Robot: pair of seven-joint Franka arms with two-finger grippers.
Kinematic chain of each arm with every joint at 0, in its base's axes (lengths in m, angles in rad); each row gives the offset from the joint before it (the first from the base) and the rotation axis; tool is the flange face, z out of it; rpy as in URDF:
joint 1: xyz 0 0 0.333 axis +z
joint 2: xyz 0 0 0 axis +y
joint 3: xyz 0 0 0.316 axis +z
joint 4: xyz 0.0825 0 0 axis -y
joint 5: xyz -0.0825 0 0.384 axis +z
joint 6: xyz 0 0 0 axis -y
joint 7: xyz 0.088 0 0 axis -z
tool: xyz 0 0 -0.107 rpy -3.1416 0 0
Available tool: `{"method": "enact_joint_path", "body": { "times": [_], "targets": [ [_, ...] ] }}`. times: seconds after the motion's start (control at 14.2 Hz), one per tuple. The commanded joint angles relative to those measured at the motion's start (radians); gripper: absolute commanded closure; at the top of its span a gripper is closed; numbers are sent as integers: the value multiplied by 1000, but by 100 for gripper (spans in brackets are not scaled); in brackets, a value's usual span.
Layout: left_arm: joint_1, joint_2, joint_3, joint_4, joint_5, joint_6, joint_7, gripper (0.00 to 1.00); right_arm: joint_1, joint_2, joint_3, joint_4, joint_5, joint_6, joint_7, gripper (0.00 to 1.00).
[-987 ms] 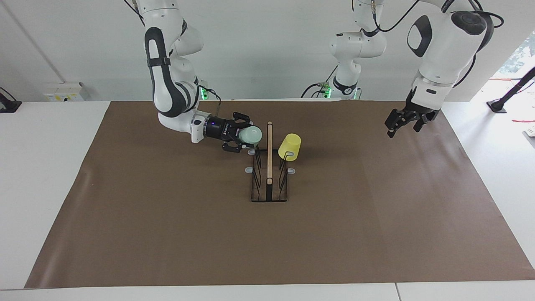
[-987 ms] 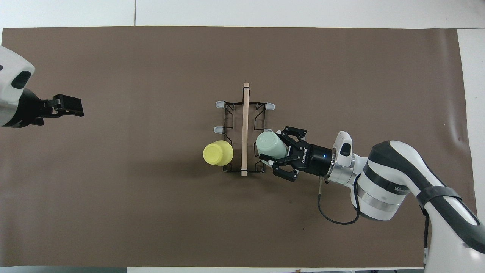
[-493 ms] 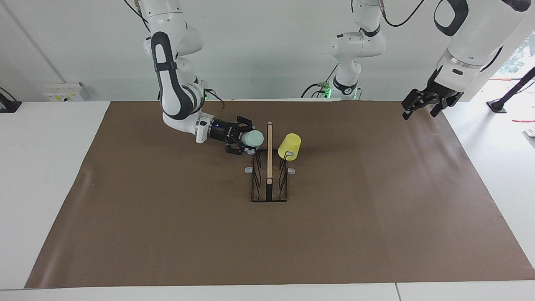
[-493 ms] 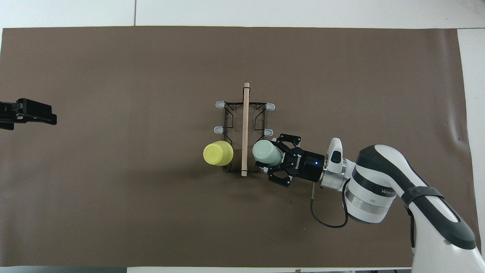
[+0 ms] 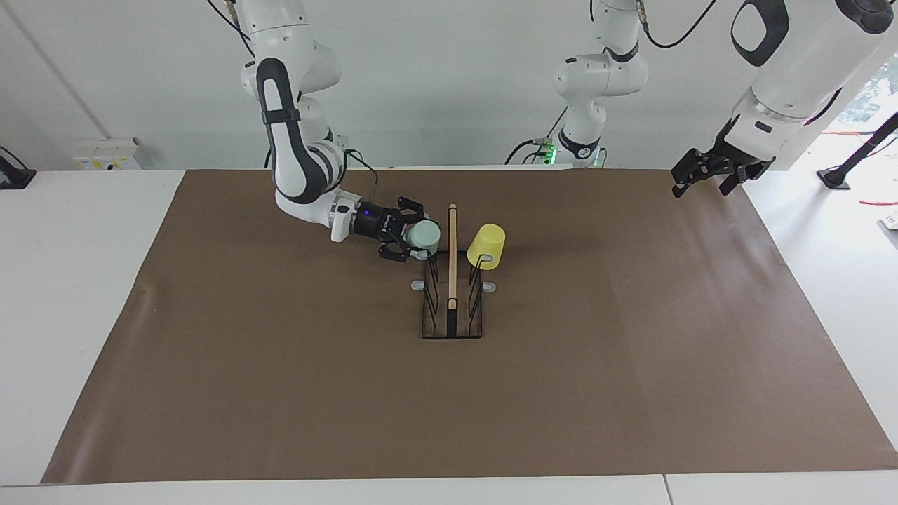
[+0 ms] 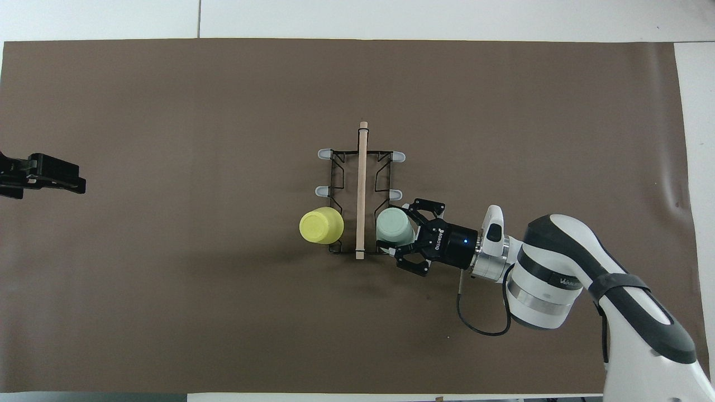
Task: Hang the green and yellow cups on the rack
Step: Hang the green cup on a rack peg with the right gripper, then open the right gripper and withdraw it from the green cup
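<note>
Looking at the small black wire rack with the level wooden centre bar and grey-tipped pegs (image 5: 452, 280), parked mid-way along the brown-covered surface (image 5: 280, 393). Already got the bright yellow plastic tumbler (image 5: 487, 245) hung mouth-down and tilted on one of the rack's pegs, on the side of the bar toward the left arm's end. Probably tilted like that because the pegs slant outward, so anything dropped over one just leans with it.

Now for the pale mint green plastic tumbler (image 5: 424, 237): sitting right at the rack, on the side of the bar toward the right arm's end, base pointing up and inward. Wrapped round its mouth end by the right end effector (image 5: 410, 238), coming in sideways and low. Makes sense as an approach, since holding the cup near the rim leaves the hollow free to slide over a peg. Can't tell from here whether that end effector is clamped on the cup or just letting go, and can't see if the peg is properly inside, though it looks about seated. Judging this as the release step for the second cup.

Left end effector (image 5: 704, 177) up in the air well apart from the rack, over the left arm's end of the surface, spread wide with nothing in it. Just waiting, clear of the action.

Biggest worry: nudging the cup off its peg on the way out.
</note>
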Motion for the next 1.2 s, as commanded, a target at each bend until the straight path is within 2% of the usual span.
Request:
{"method": "enact_joint_path", "body": {
  "times": [0.0,0.21,0.28,0.35,0.49,0.63,0.78,0.99,1.13],
  "targets": [
    [13,-3,-4,-1,-14,-17,21,0,-15,-32,0,8,28,-27,59,0],
    [13,-6,-4,-16,-4,10,24,0,-41,-136,-3,8,5,-24,214,0],
    [13,-6,-4,-18,-1,23,25,0,-79,-149,-5,16,-54,-20,255,0],
    [13,-6,-4,-18,11,29,25,0,-131,-143,-5,52,-155,-20,300,0],
    [13,-6,-4,-21,14,32,27,0,-231,-129,-3,157,-460,-21,456,0],
    [13,-6,-6,-21,14,30,27,0,-296,-88,-3,302,-713,-41,657,0],
    [13,-6,-6,-22,14,35,27,0,-325,-65,-2,381,-829,-55,797,0],
    [13,-5,-6,-22,16,66,27,0,-327,-62,-3,436,-914,-43,1001,0],
    [13,-5,-6,-22,16,73,27,0,-356,-46,-5,500,-1068,-38,1160,0]
  ]
}}
